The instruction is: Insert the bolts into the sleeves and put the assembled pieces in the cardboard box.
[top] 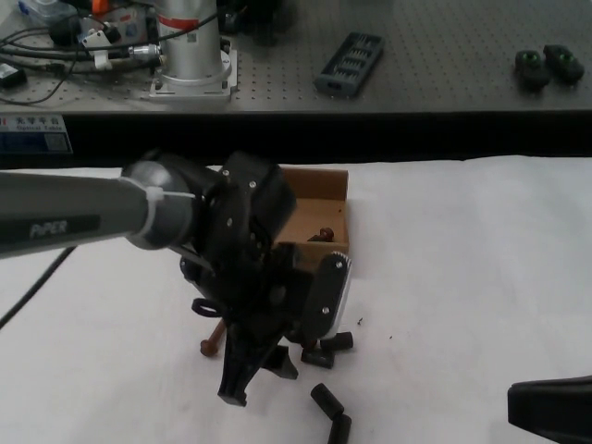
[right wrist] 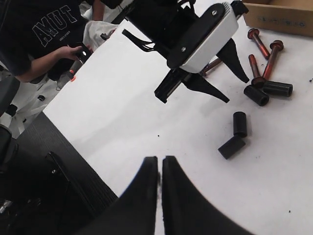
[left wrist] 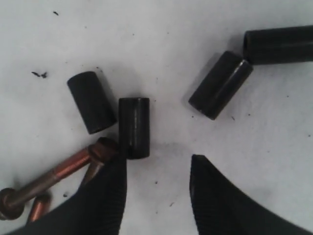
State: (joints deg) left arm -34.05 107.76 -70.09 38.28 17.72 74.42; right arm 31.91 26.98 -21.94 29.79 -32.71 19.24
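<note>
Left claw spread wide & empty, one sleeve just beside my fingertip, bolts next to it. My right claw is pinched closed, well apart, over white cloth.

right gripper closed, left gripper near sleeves

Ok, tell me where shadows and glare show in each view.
Left wrist view: soft shadow beside the middle sleeve, dull sheen along the tilted sleeve. Right wrist view: cloth evenly lit, no hard shadows. High view: cloth bright, bench behind it dark.
</note>
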